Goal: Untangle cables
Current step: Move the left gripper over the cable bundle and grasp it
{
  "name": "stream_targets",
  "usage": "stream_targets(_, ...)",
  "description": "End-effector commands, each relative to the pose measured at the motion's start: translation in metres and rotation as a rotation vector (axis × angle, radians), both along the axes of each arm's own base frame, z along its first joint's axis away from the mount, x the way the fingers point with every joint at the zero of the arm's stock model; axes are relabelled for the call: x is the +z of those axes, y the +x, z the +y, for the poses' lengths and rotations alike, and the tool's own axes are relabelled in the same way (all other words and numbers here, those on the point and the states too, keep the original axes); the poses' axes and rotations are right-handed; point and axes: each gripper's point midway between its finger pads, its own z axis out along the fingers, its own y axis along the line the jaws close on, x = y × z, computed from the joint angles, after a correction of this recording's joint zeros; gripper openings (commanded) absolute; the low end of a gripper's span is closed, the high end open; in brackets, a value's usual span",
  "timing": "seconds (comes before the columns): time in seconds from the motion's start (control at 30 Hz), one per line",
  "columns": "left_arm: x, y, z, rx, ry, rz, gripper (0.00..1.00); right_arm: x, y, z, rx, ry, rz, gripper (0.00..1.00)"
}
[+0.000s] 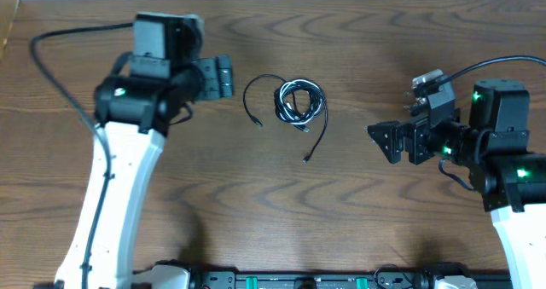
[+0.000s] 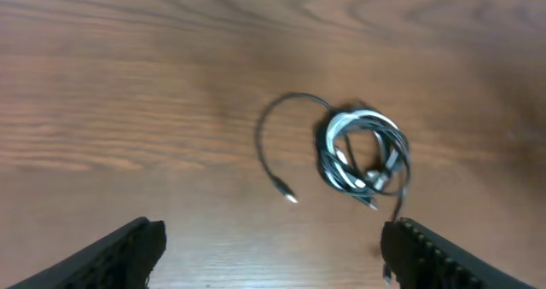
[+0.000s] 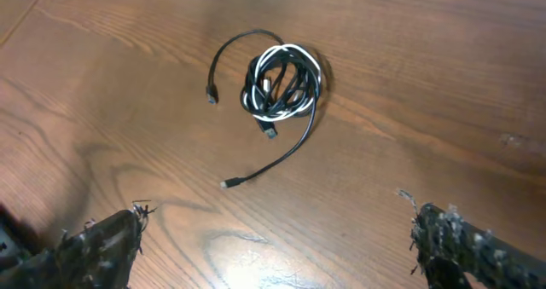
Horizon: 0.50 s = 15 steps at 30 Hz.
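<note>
The black cable (image 1: 320, 127) and the white/grey cable (image 1: 293, 97) lie coiled together in a small tangle on the wooden table. A black loop (image 1: 249, 93) curves out left, and a black tail ends in a plug at the lower right. The tangle also shows in the left wrist view (image 2: 363, 148) and the right wrist view (image 3: 281, 80). My left gripper (image 1: 223, 76) is open and empty, left of the tangle. My right gripper (image 1: 388, 141) is open and empty, right of it.
The wooden table (image 1: 341, 221) fills the view. Thick black robot wires (image 1: 51, 67) run along the left arm and behind the right arm (image 1: 503, 63). A dark rail lies along the front edge (image 1: 281, 280).
</note>
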Motion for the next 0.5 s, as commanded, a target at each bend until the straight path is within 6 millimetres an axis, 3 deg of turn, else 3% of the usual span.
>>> stream_targets(0.0,-0.023,0.006,-0.036,-0.127,0.021,0.049,0.85,0.003,0.003,-0.001,-0.026,0.018,0.017,0.96)
stream_targets(0.17,-0.066,0.012,-0.077,-0.218,0.048,0.135,0.77,-0.003,0.006,-0.012,-0.138,0.019,0.073,0.95)
stream_targets(0.23,-0.076,0.017,-0.090,-0.244,0.050,0.136,0.71,-0.006,0.004,-0.015,-0.149,0.006,0.086,0.94)
stream_targets(0.47,-0.109,0.033,-0.131,-0.306,0.048,0.127,0.64,-0.014,-0.002,-0.019,-0.166,-0.019,0.127,0.94)
